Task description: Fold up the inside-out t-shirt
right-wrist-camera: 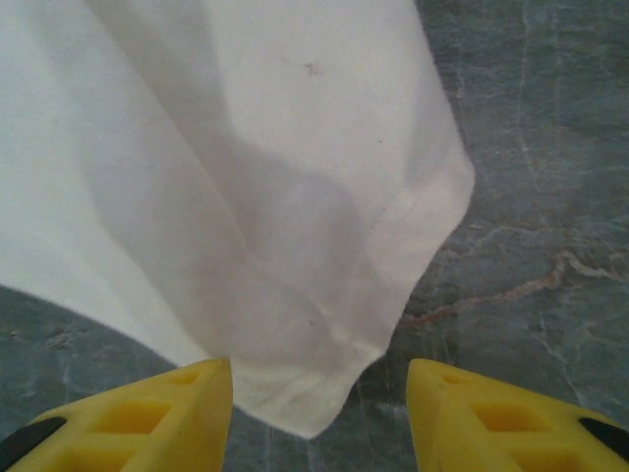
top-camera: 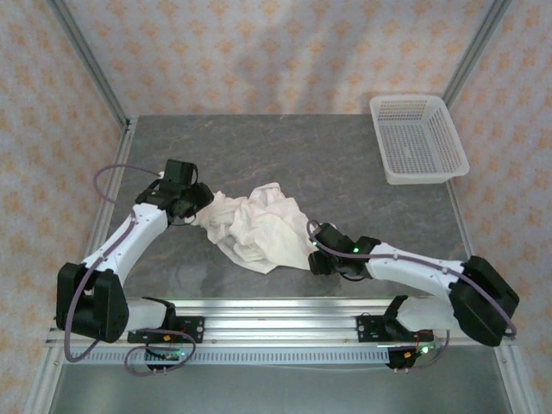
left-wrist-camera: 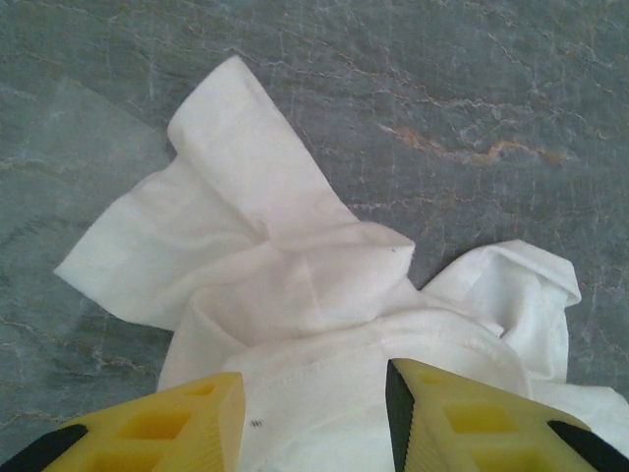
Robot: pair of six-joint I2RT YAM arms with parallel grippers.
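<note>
Top external view: the inside-out t-shirt (top-camera: 259, 226) lies crumpled on the table (top-camera: 345, 164) between my arms. My left gripper (left-wrist-camera: 314, 418) and right gripper (right-wrist-camera: 319, 413) both gape over its edges, holding nothing. If I close here, I may pinch several bunched layers and drag the shirt crooked.

A grey, stone-veined worktop (top-camera: 345, 172) carries a white plastic mesh basket (top-camera: 420, 178) in its far right corner, upright, one side lying close along the worktop's right edge. A silver metal rail (top-camera: 285, 309) runs along the worktop's near edge. Behind its far edge stands a wall (top-camera: 285, 52) papered in a pale orange floral pattern.
</note>
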